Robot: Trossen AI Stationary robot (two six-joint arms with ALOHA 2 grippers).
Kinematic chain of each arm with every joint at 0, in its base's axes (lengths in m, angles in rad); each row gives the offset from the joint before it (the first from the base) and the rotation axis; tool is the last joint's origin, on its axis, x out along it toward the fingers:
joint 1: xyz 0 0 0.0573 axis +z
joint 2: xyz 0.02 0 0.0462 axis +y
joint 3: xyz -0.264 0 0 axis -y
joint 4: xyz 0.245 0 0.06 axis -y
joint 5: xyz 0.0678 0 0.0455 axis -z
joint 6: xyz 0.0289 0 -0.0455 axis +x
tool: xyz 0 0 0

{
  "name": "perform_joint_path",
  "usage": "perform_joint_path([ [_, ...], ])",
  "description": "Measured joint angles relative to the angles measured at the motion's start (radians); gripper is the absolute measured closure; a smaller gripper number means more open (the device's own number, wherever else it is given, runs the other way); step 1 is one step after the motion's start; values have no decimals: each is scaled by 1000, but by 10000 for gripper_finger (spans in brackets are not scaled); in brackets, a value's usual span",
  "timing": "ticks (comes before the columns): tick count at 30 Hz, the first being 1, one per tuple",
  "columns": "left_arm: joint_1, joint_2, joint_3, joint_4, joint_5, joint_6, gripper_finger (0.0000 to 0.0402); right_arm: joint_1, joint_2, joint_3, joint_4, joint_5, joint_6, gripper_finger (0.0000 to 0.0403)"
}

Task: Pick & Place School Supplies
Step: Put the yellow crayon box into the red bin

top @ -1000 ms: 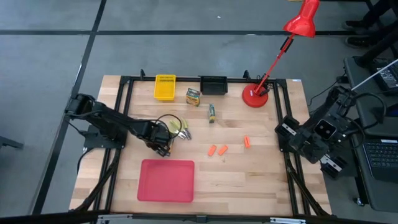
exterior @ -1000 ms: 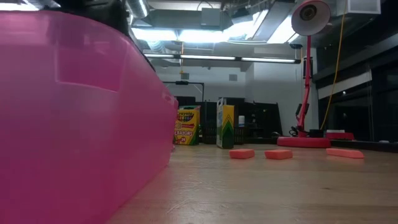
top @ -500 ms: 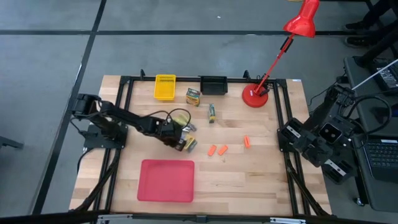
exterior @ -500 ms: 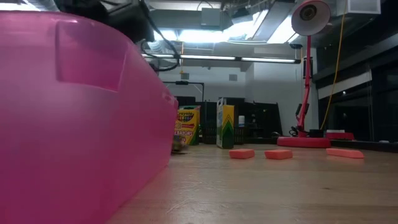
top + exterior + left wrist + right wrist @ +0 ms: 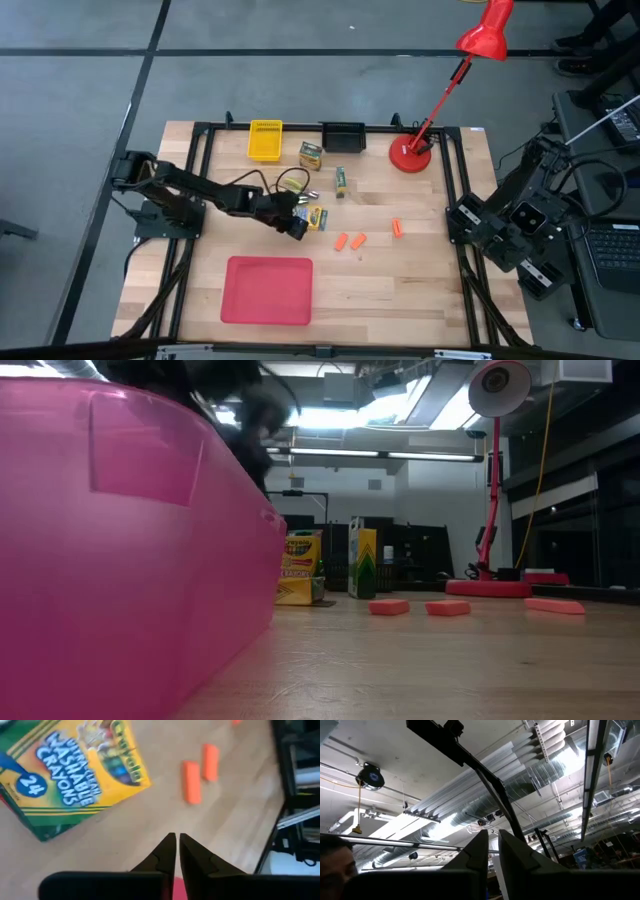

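I see a light wooden table (image 5: 400, 290) with a black metal frame (image 5: 205, 130) along its edges, standing on a grey floor (image 5: 80, 90) crossed by dark seams. A red desk lamp (image 5: 440, 95) stands at the table's one o'clock corner, its shade reaching past the edge. A laptop (image 5: 612, 265) sits at three o'clock, beyond the table. Overhead I note silver ventilation ducts (image 5: 520, 775), strip lights (image 5: 400, 456) and a yellow cable (image 5: 545, 450) hanging down. The far wall is pale grey.
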Motion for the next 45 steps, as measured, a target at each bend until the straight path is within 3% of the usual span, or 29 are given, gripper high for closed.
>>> perform_joint_path([
  [5,-32,-59,30,-243,-204,-72,383,0,32,0,-18,149,21,355],
  [15,41,20,31,-233,-151,-40,399,0,104,0,-82,494,154,355],
  [20,73,46,31,-242,-144,-17,399,-23,132,0,-332,650,445,355],
  [24,92,59,30,-233,-138,0,399,-65,170,0,-465,654,672,355],
  [30,102,68,0,-214,-127,-11,399,-117,224,0,-483,622,778,355],
  [45,101,68,-20,-246,-170,-47,399,-262,349,0,-836,298,1228,355],
])
